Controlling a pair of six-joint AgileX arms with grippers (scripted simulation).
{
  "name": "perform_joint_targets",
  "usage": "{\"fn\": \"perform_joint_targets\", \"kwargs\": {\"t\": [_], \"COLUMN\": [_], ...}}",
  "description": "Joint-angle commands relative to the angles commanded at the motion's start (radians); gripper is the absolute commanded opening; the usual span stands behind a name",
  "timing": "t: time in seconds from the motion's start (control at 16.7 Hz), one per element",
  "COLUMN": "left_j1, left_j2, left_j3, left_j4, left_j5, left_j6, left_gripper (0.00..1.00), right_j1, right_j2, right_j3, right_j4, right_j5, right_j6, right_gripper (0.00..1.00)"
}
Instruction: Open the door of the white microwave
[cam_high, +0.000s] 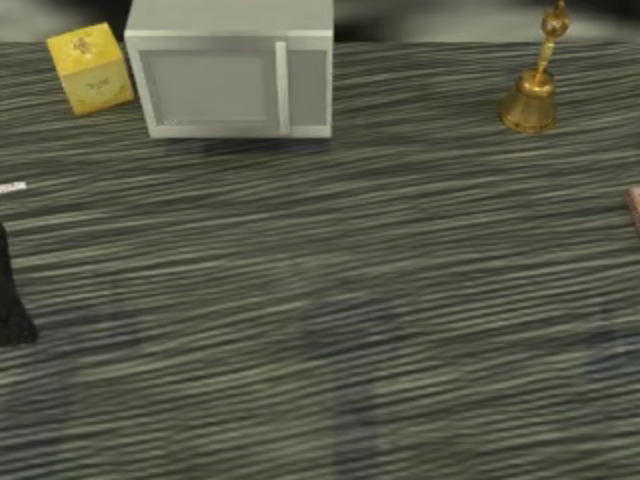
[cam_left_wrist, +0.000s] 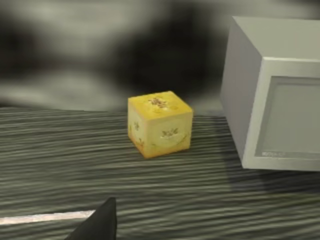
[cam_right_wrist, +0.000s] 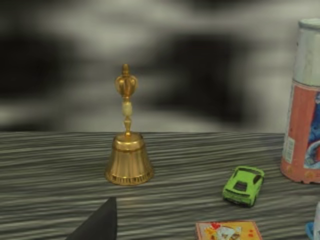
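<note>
While hidden from above, a green toy car (cam_right_wrist: 243, 185) shows wrist-side.

A yellow cube (cam_high: 90, 67) with faint flower prints on its faces sits on the dark striped table (cam_high: 330, 280) at the far left, tilted a little off the table's lines. At the far right stands a brass bell (cam_high: 531, 92), upright, with a tall turned handle above its flared skirt. The right wrist view shows 4 more things on that side, among them a small lime-green toy car (cam_right_wrist: 243, 185), a tall can (cam_right_wrist: 303, 105) with a pale upper part and a pink and blue label, and a playing card (cam_right_wrist: 228, 230) lying flat, partly cut off at the edge.
</note>
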Motion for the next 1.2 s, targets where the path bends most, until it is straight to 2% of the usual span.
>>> {"fn": "perform_joint_targets", "kwargs": {"t": [0.78,1.2], "left_j1": [-0.348,-0.475], "left_j2": [1.303,1.752], "left_j3": [1.082,1.431], "left_j4": [-0.326,-0.472], "left_j5": [-0.21,-0.288], "left_j6": [-0.312,-0.41], "left_gripper": [1.0,1.0], "right_j1": [0.0,0.0], "right_j2": [0.0,0.0], "right_j3": [0.0,0.0], "right_j4": [0.0,0.0], "right_j5": [0.0,0.0], "right_j6": [0.0,0.0], "right_gripper": [1.0,1.0]}}
